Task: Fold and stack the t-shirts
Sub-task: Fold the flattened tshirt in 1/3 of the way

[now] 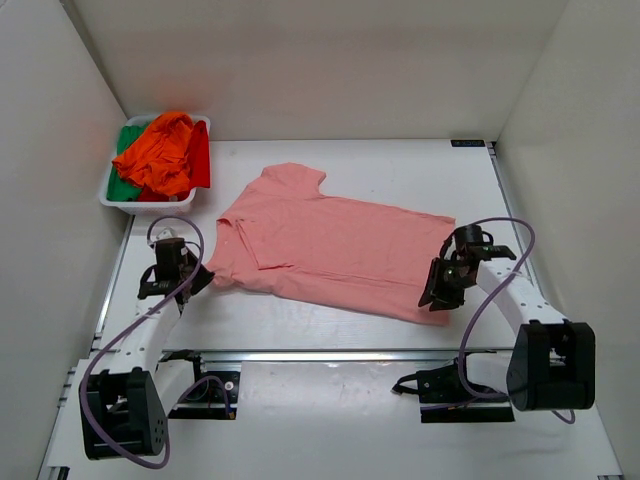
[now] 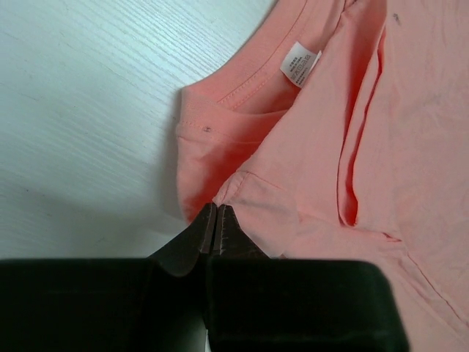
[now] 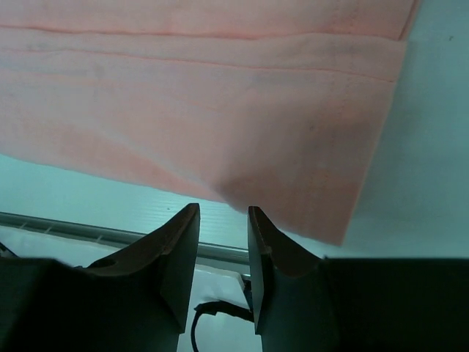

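this is a robotics lab cell, not a home or a shop. plain white panels box in a white wood-grain table on its left, far and right sides, like a built test enclosure. a bare metal rail runs along the near edge. two white and black robot arms, the left arm and the right arm, are mounted there side by side, with purple cables looping loosely around them. the only household things are a salmon-pink t-shirt spread flat mid-table and a white tray in the far left corner, heaped with orange, red and green t-shirts.
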`<action>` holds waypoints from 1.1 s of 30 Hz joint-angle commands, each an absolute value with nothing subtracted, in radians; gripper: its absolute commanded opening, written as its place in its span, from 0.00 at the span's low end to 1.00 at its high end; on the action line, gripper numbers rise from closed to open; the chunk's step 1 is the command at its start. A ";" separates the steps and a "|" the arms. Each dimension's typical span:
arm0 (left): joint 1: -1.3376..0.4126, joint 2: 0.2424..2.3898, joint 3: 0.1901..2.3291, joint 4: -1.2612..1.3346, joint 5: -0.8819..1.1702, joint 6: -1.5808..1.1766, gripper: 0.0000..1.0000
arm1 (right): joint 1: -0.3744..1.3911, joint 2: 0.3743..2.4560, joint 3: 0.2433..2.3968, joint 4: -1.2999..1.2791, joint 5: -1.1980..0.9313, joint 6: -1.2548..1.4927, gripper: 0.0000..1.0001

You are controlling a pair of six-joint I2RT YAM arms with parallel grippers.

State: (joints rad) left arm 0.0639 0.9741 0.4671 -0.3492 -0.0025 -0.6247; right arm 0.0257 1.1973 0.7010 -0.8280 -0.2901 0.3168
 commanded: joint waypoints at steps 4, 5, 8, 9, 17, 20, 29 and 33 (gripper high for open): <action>0.069 0.942 0.494 -0.370 0.000 -0.600 0.00 | 0.054 1.324 0.755 -0.795 -0.206 0.295 0.30; 0.069 0.931 0.494 -0.370 -0.005 -0.597 0.00 | 0.063 1.336 0.770 -0.790 -0.186 0.298 0.30; 0.069 0.922 0.495 -0.370 0.015 -0.598 0.00 | 0.045 1.393 0.782 -0.767 -0.129 0.287 0.29; 0.066 0.922 0.491 -0.376 0.014 -0.600 0.00 | 0.034 1.408 0.787 -0.756 -0.132 0.288 0.30; 0.046 0.913 0.463 -0.368 0.043 -0.614 0.00 | -0.109 1.548 0.876 -0.701 -0.049 0.164 0.31; 0.046 0.913 0.459 -0.364 0.055 -0.615 0.00 | -0.117 1.606 0.932 -0.677 -0.035 0.132 0.31; 0.014 0.891 0.462 -0.403 0.046 -0.537 0.00 | -0.138 1.764 1.060 -0.632 0.023 0.057 0.31; 0.014 0.913 0.479 -0.457 0.052 -0.473 0.00 | -0.152 1.764 1.060 -0.646 0.051 0.015 0.30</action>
